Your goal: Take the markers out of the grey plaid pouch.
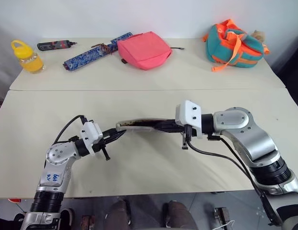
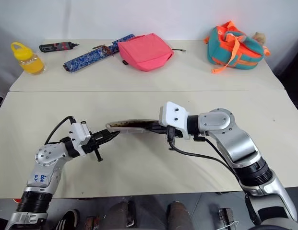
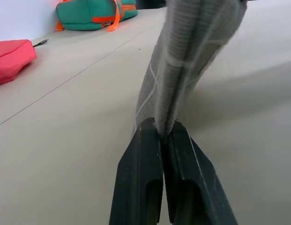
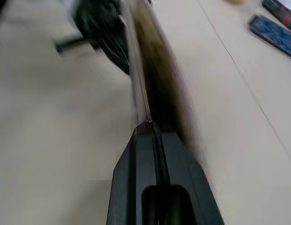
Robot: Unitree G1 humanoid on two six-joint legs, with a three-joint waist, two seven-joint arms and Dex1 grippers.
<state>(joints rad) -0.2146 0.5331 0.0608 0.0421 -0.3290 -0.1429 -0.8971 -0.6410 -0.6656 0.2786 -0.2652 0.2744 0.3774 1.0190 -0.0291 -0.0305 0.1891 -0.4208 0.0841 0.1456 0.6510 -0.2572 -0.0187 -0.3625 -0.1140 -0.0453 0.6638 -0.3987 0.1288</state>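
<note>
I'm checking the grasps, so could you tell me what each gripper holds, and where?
Both hold the grey plaid pouch above the table: left gripper pinches one end, right gripper the opposite end's edge.

grey plaid pouch (image 3: 182, 70), tan lining; pink pouch (image 1: 144, 49); blue patterned case (image 1: 93, 52).

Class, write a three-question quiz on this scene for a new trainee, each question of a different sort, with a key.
1. True or false: both grippers are shut on the grey plaid pouch.
2. Which thing lies nearest the pink pouch? A) yellow bottle B) long blue patterned case C) teal and orange bag
3. Fill in: the pouch is held ___ the table, between the left gripper and the right gripper.

Key: 1 true; 2 B; 3 above.
</note>
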